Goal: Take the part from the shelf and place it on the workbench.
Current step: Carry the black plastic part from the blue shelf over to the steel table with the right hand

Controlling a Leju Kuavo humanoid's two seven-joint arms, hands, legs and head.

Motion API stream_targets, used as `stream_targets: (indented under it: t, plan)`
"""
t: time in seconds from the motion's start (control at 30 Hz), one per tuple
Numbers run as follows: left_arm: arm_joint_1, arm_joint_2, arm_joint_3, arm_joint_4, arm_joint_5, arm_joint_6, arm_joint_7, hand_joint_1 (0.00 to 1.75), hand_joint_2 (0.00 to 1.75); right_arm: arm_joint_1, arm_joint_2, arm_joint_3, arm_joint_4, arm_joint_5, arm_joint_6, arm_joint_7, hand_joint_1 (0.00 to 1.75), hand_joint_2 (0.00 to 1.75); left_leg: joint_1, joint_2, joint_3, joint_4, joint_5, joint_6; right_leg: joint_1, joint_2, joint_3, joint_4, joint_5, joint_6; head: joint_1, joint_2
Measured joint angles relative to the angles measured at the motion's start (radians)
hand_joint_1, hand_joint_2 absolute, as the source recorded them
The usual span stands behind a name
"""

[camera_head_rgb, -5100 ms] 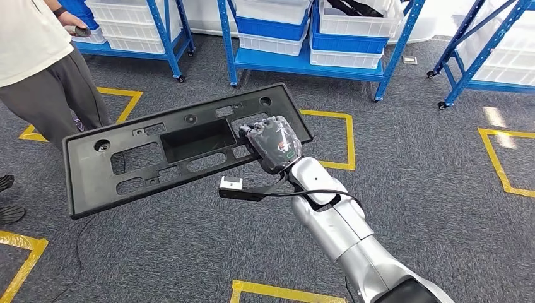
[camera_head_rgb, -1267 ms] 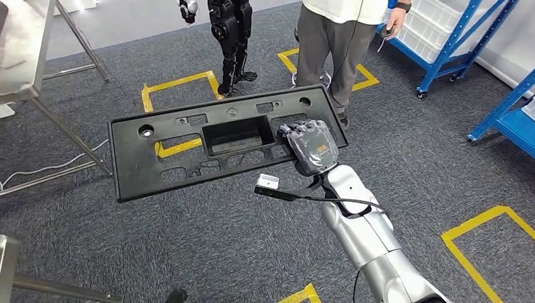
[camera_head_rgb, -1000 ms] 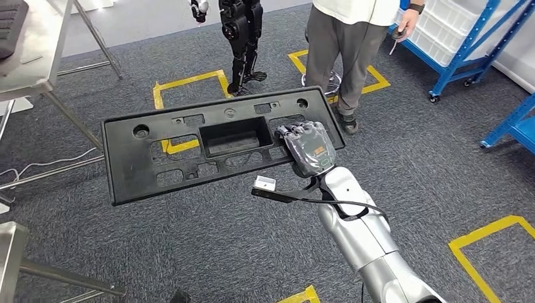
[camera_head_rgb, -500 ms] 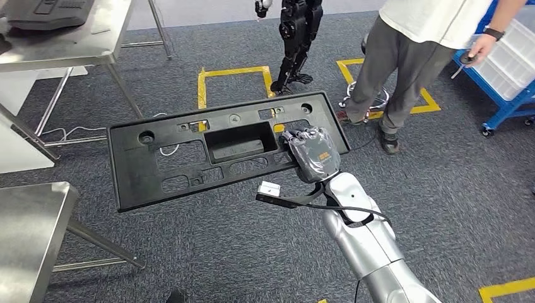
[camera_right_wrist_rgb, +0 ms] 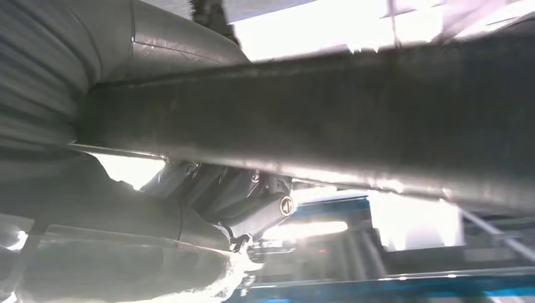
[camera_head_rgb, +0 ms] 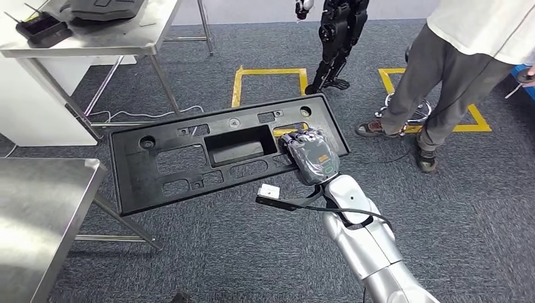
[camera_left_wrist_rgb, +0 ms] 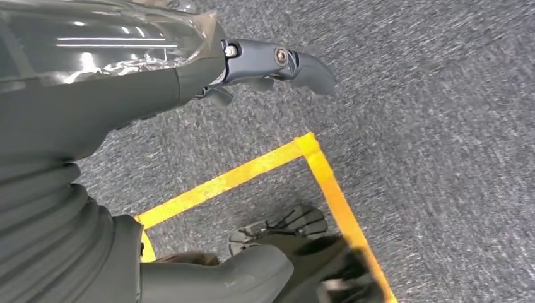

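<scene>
The head camera looks steeply down from high on the robot at the grey carpet floor [camera_head_rgb: 208,252] ahead. The left wrist camera hangs low, close behind the left hand [camera_left_wrist_rgb: 277,63], facing that same carpet. The right wrist camera sits tight under the long black plastic panel [camera_right_wrist_rgb: 353,126], also seen from the head.

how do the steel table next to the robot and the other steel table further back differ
The near steel table at the robot's left has a bare top where it shows; the far steel table carries a small black device with two antennas and a dark grey item. The far one's slanted legs and a white cable under it show; the near one is cut off by the frame. Both have shiny metal tops.
</scene>
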Motion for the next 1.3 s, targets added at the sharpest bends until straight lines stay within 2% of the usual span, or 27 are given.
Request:
stream_targets:
  t: [0.03,0.07,0.13,0.2,0.23,0.3,0.33,0.37,0.4,0.47,0.5,0.53,0.57,0.63,0.67,0.73,0.8,0.83,0.9,0.97,1.0,1.03,1.07,1.1,1.17,1.23,1.3]
  plan:
    - [0.0,0.0,0.0,0.0,0.0,0.0,0.0,0.0,1.75,0.0,0.0,0.0,0.0,0.001,0.0,0.0,1.66,1.75,0.0,0.002,-0.006,0.011,0.004,0.002,0.003,-0.014,0.0,0.0,-0.001,-0.002,0.0,0.0]
    - [0.0,0.0,0.0,0.0,-0.001,-0.001,0.0,0.0,1.75,0.0,0.0,0.001,0.0,0.001,0.0,0.0,1.66,1.75,-0.001,0.005,0.01,-0.02,0.026,0.005,0.006,-0.027,0.001,0.0,-0.002,-0.003,0.0,0.0]
    - [-0.001,0.001,0.0,0.0,-0.002,-0.001,0.0,0.0,1.75,-0.002,0.0,0.001,0.0,0.001,0.0,0.0,1.66,1.75,-0.008,0.038,0.085,-0.155,0.082,0.018,0.011,-0.051,0.004,0.0,-0.005,-0.004,0.0,0.0]
    - [-0.004,0.002,0.0,-0.001,-0.002,-0.001,0.0,0.0,1.75,-0.006,0.0,0.0,0.0,0.0,-0.001,-0.001,1.66,1.75,-0.019,0.07,0.137,-0.251,0.107,0.029,0.018,-0.07,0.006,0.0,-0.009,-0.001,0.0,0.0]
    - [-0.005,0.002,0.0,-0.001,-0.002,0.0,0.0,0.0,1.75,-0.008,0.0,-0.001,0.0,-0.001,-0.001,-0.001,1.66,1.75,-0.023,0.073,0.142,-0.264,0.106,0.032,0.02,-0.079,0.007,-0.001,-0.011,0.003,0.0,0.0]
    - [-0.006,0.003,0.0,-0.001,-0.002,0.0,0.0,0.0,1.75,-0.009,0.0,-0.001,-0.001,-0.003,-0.001,-0.002,1.66,1.75,-0.022,0.048,0.144,-0.272,0.112,0.039,0.022,-0.098,0.008,-0.002,-0.016,0.01,0.0,0.0]
    - [-0.005,0.004,0.0,-0.001,-0.002,0.0,0.0,0.0,1.75,-0.009,0.001,-0.001,-0.002,-0.003,-0.001,-0.004,1.66,1.75,-0.021,0.036,0.149,-0.28,0.116,0.043,0.021,-0.093,0.008,0.003,-0.021,0.013,0.0,0.0]
    - [-0.005,0.004,0.0,-0.001,-0.002,0.0,0.0,0.0,1.75,-0.01,0.0,-0.001,-0.003,-0.003,-0.002,-0.005,1.66,1.75,-0.017,0.025,0.154,-0.288,0.122,0.048,0.021,-0.072,-0.001,0.026,-0.034,0.015,0.0,0.0]
    - [-0.006,0.003,0.0,-0.001,-0.002,0.0,0.0,0.0,1.75,-0.01,-0.001,-0.002,-0.004,-0.004,-0.002,-0.006,1.66,1.75,-0.013,0.013,0.16,-0.295,0.127,0.053,0.019,-0.042,-0.02,0.07,-0.054,0.015,0.001,0.0]
    - [-0.009,0.002,0.001,-0.001,-0.002,-0.001,0.0,0.0,1.75,-0.004,-0.007,-0.004,-0.003,-0.005,-0.003,-0.007,1.66,1.75,-0.011,-0.014,0.16,-0.296,0.13,0.057,0.011,0.013,-0.079,0.198,-0.105,0.013,0.003,0.0]
    - [-0.008,0.001,0.001,-0.001,-0.002,-0.003,0.001,0.0,1.75,0.001,-0.011,-0.006,-0.003,-0.007,-0.003,-0.008,1.66,1.75,-0.01,-0.031,0.16,-0.296,0.13,0.057,0.008,0.023,-0.107,0.25,-0.12,0.016,0.004,0.0]
    - [-0.007,0.0,0.001,-0.001,-0.002,-0.006,0.002,0.0,1.75,0.006,-0.014,-0.008,-0.002,-0.007,-0.004,-0.008,1.66,1.75,-0.01,-0.048,0.16,-0.295,0.13,0.057,0.005,0.027,-0.122,0.272,-0.122,0.023,0.004,0.0]
    - [-0.005,0.0,0.001,-0.001,-0.002,-0.008,0.003,0.0,1.75,0.009,-0.017,-0.009,-0.002,-0.008,-0.005,-0.009,1.66,1.75,-0.009,-0.065,0.16,-0.293,0.13,0.056,0.001,0.029,-0.118,0.254,-0.106,0.033,0.004,0.0]
    - [-0.004,-0.001,0.001,-0.001,-0.002,-0.01,0.004,0.0,1.75,0.01,-0.019,-0.012,-0.002,-0.009,-0.005,-0.012,1.66,1.75,-0.005,-0.094,0.16,-0.286,0.126,0.049,-0.01,0.048,-0.061,0.122,-0.045,0.054,0.003,0.0]
    - [-0.004,-0.001,0.001,-0.001,-0.002,-0.009,0.004,0.0,1.75,0.01,-0.02,-0.012,-0.001,-0.01,-0.006,-0.014,1.66,1.75,-0.005,-0.108,0.157,-0.28,0.124,0.043,-0.013,0.063,-0.031,0.058,-0.02,0.059,0.005,0.0]
    - [-0.003,-0.001,0.002,-0.001,-0.002,-0.008,0.005,0.0,1.75,0.01,-0.019,-0.015,0.0,-0.013,-0.009,-0.017,1.66,1.75,-0.005,-0.128,0.149,-0.274,0.122,0.03,-0.012,0.082,-0.003,0.004,-0.001,0.052,0.005,0.0]
    - [0.001,0.0,0.004,0.0,-0.002,-0.006,0.006,0.0,1.75,0.009,-0.015,-0.016,0.001,-0.015,-0.014,-0.018,1.66,1.75,-0.002,-0.144,0.142,-0.275,0.124,0.021,-0.01,0.069,-0.002,0.002,0.003,0.037,0.005,0.0]
    - [0.004,0.001,0.004,0.0,-0.002,-0.005,0.006,0.0,1.75,0.008,-0.013,-0.016,0.001,-0.015,-0.015,-0.018,1.66,1.75,-0.002,-0.137,0.137,-0.27,0.121,0.017,-0.011,0.06,-0.002,0.001,0.004,0.031,0.004,0.0]
    - [0.006,0.001,0.005,0.0,-0.004,-0.004,0.006,0.0,1.75,0.007,-0.009,-0.016,0.002,-0.016,-0.016,-0.017,1.66,1.75,-0.003,-0.081,0.108,-0.212,0.086,0.01,-0.012,0.041,-0.001,-0.002,0.006,0.017,-0.002,0.0]
    - [0.004,0.001,0.005,0.0,-0.007,-0.005,0.005,0.0,1.75,0.009,-0.01,-0.017,0.004,-0.018,-0.016,-0.017,1.66,1.75,-0.004,-0.018,0.042,-0.079,0.023,0.005,-0.006,0.018,0.0,-0.002,0.004,0.007,-0.006,0.0]
    - [0.004,0.0,0.005,0.0,-0.01,-0.006,0.003,0.0,1.75,0.01,-0.01,-0.018,0.007,-0.02,-0.016,-0.017,1.66,1.75,-0.003,-0.005,0.008,-0.013,-0.001,0.004,-0.003,0.004,0.0,-0.002,0.002,0.004,-0.006,0.0]
    - [0.004,0.0,0.005,0.0,-0.012,-0.008,-0.001,0.0,1.75,0.011,-0.01,-0.018,0.011,-0.022,-0.017,-0.018,1.66,1.75,-0.002,0.0,-0.012,0.023,-0.008,0.004,-0.001,-0.009,0.0,-0.002,0.001,0.002,-0.006,0.0]
    - [0.004,-0.001,0.005,0.0,-0.014,-0.01,-0.005,0.0,1.75,0.011,-0.01,-0.018,0.015,-0.024,-0.017,-0.018,1.66,1.75,-0.002,0.002,-0.013,0.023,0.002,0.005,0.0,-0.022,0.0,-0.002,0.0,0.001,-0.006,0.0]
    - [0.004,-0.001,0.005,0.0,-0.016,-0.011,-0.009,0.0,1.75,0.011,-0.01,-0.019,0.019,-0.025,-0.017,-0.018,1.66,1.75,-0.003,0.007,0.008,-0.02,0.029,0.008,0.002,-0.035,0.001,-0.002,-0.002,-0.001,-0.007,0.0]
    - [0.002,-0.001,0.005,-0.001,-0.018,-0.013,-0.012,0.0,1.75,0.01,-0.009,-0.021,0.026,-0.029,-0.018,-0.019,1.66,1.75,-0.011,0.049,0.088,-0.165,0.087,0.019,0.008,-0.057,0.005,-0.001,-0.006,0.001,-0.006,0.0]
    - [-0.001,0.0,0.005,-0.001,-0.018,-0.023,-0.017,0.0,1.75,0.006,-0.009,-0.025,0.032,-0.04,-0.018,-0.025,1.66,1.75,-0.021,0.08,0.137,-0.255,0.11,0.03,0.015,-0.077,0.009,-0.001,-0.011,0.007,-0.005,0.0]
    - [-0.004,0.001,0.005,-0.001,-0.018,-0.04,-0.025,0.0,1.75,-0.003,-0.009,-0.028,0.045,-0.06,-0.018,-0.04,1.66,1.75,-0.025,0.06,0.138,-0.266,0.111,0.036,0.017,-0.099,0.013,-0.005,-0.015,0.014,-0.004,0.0]
